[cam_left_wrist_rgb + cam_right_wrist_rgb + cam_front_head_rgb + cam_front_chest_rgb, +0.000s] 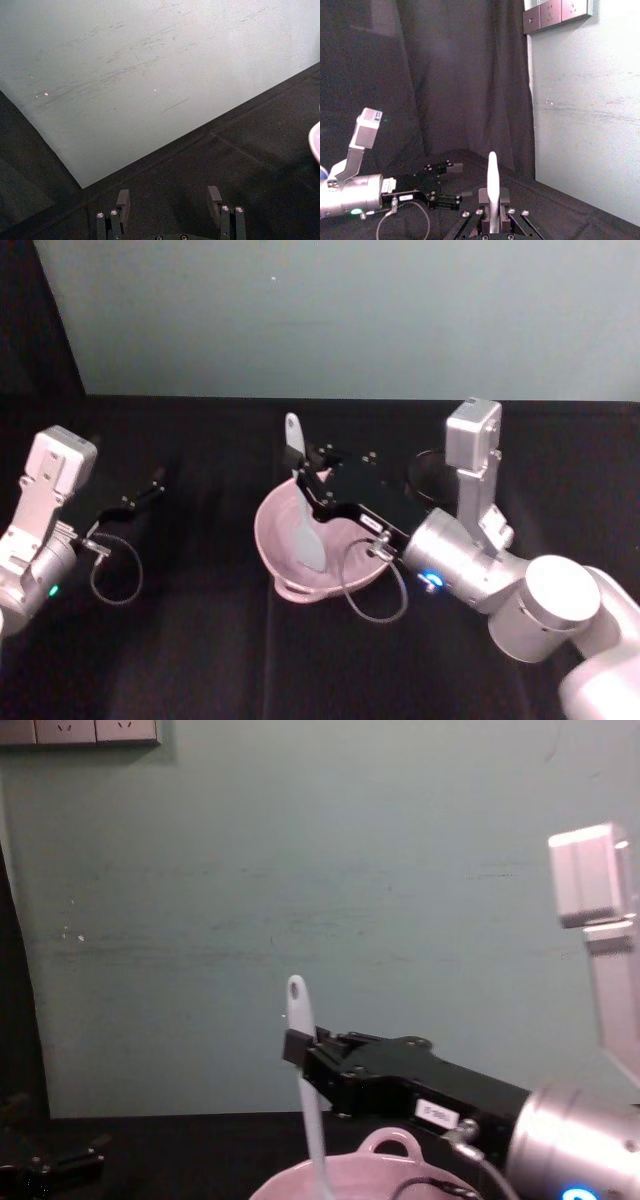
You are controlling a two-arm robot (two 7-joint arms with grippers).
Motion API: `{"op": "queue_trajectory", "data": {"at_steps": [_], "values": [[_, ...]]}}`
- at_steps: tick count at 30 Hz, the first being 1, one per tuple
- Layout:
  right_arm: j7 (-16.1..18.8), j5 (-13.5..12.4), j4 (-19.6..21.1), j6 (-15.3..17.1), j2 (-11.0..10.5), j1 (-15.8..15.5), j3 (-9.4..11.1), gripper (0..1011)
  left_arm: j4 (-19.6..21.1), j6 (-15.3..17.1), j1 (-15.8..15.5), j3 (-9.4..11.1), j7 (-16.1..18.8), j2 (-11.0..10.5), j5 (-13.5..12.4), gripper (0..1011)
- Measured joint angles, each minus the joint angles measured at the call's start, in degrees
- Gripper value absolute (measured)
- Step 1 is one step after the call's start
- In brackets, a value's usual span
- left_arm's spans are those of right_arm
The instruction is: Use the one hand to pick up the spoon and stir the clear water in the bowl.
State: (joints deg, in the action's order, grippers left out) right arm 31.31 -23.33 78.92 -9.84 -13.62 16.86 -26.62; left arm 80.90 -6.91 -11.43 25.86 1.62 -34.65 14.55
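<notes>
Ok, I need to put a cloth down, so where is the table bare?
Bare table lies between the left hand and the bowl, and in front of the bowl. Crowded on the bowl's right: the right hand reaches in holding the spoon, a black cup behind it.

A black mesh cup [431, 473] stands on black cloth [200, 640], to the right behind the right fingers [318, 490]. Pale wall [350, 310] and sockets [80, 730] lie beyond.

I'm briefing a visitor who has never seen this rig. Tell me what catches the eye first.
The right gripper, reaching in from the right, clamps the white spoon nearly upright, its head down inside the pink bowl at the table's middle. The left gripper hovers open, far left.
</notes>
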Motion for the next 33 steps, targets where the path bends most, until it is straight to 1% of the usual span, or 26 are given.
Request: {"op": "queue_trajectory", "data": {"at_steps": [2, 3, 5, 6, 8, 9, 11, 12, 15, 19, 24, 25, 30, 31, 32, 33], "values": [[-0.11, 0.18, -1.24, -0.7, 0.7, 0.73, -0.42, 114, 0.0, 0.0, 0.0, 0.0, 0.0, 0.0, 0.0, 1011], [-0.43, 0.67, -2.91, -1.66, 1.58, 1.64, -0.79, 114, 0.0, 0.0, 0.0, 0.0, 0.0, 0.0, 0.0, 1011], [-0.87, 1.21, -4.45, -2.58, 2.35, 2.49, -1.02, 114, 0.0, 0.0, 0.0, 0.0, 0.0, 0.0, 0.0, 1011], [-1.49, 1.98, -6.07, -3.7, 3.18, 3.36, -1.17, 114, 0.0, 0.0, 0.0, 0.0, 0.0, 0.0, 0.0, 1011], [-2.36, 2.97, -7.78, -5.09, 3.99, 4.22, -1.22, 114, 0.0, 0.0, 0.0, 0.0, 0.0, 0.0, 0.0, 1011], [-3.4, 4.17, -9.49, -6.73, 4.83, 5.02, -1.18, 114, 0.0, 0.0, 0.0, 0.0, 0.0, 0.0, 0.0, 1011], [-4.53, 5.54, -11.21, -8.39, 5.59, 5.8, -1.05, 114, 0.0, 0.0, 0.0, 0.0, 0.0, 0.0, 0.0, 1011], [-5.7, 6.79, -12.65, -9.74, 6.23, 6.53, -0.76, 114, 0.0, 0.0, 0.0, 0.0, 0.0, 0.0, 0.0, 1011], [-7.93, 8.99, -14.61, -11.25, 6.89, 7.47, -0.12, 114, 0.0, 0.0, 0.0, 0.0, 0.0, 0.0, 0.0, 1011], [-9.48, 10.5, -15.26, -11.63, 6.81, 7.85, 0.85, 114, 0.0, 0.0, 0.0, 0.0, 0.0, 0.0, 0.0, 1011], [-10.33, 11.46, -14.02, -10.63, 5.49, 7.23, 2.49, 114, 0.0, 0.0, 0.0, 0.0, 0.0, 0.0, 0.0, 1011], [-10.33, 11.46, -14.02, -10.63, 5.49, 7.23, 2.49, 114, 0.0, 0.0, 0.0, 0.0, 0.0, 0.0, 0.0, 1011], [-9.82, 11.49, -11.16, -8.63, 3.85, 5.36, 3.65, 114, 0.0, 0.0, 0.0, 0.0, 0.0, 0.0, 0.0, 1011], [-9.11, 11.22, -9.9, -7.84, 3.32, 4.53, 3.93, 114, 0.0, 0.0, 0.0, 0.0, 0.0, 0.0, 0.0, 1011], [-9.11, 11.22, -9.9, -7.84, 3.32, 4.53, 3.93, 114, 0.0, 0.0, 0.0, 0.0, 0.0, 0.0, 0.0, 1011], [-8.43, 10.68, -8.49, -6.95, 2.8, 3.58, 4.23, 114, 0.0, 0.0, 0.0, 0.0, 0.0, 0.0, 0.0, 1011]]}}
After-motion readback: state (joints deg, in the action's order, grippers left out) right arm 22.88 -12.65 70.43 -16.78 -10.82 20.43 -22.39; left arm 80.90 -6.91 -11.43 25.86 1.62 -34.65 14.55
